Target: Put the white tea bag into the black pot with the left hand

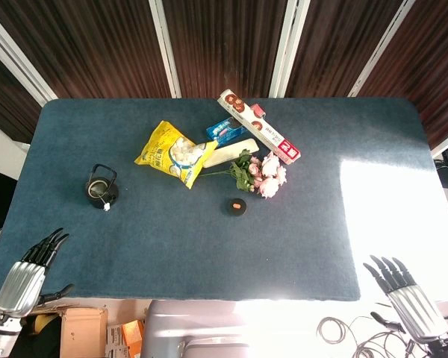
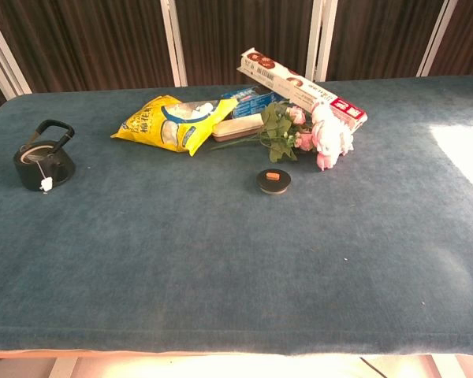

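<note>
The black pot (image 1: 101, 189) (image 2: 43, 160) stands at the table's left side with its handle up. A string runs out of it to a small white tag (image 1: 107, 206) (image 2: 45, 184) hanging on the pot's front; the tea bag itself is not visible. My left hand (image 1: 26, 277) is over the table's near left corner, fingers spread, holding nothing, far from the pot. Off the near right corner my right hand (image 1: 403, 294) is likewise spread and empty. Neither hand shows in the chest view.
A yellow snack bag (image 1: 174, 154), a blue packet (image 1: 225, 132), a long biscuit box (image 1: 258, 126), a cream bar (image 1: 231, 152) and pink flowers (image 1: 263, 173) cluster at the table's middle back. A small black lid (image 1: 237, 206) lies just in front of them.
</note>
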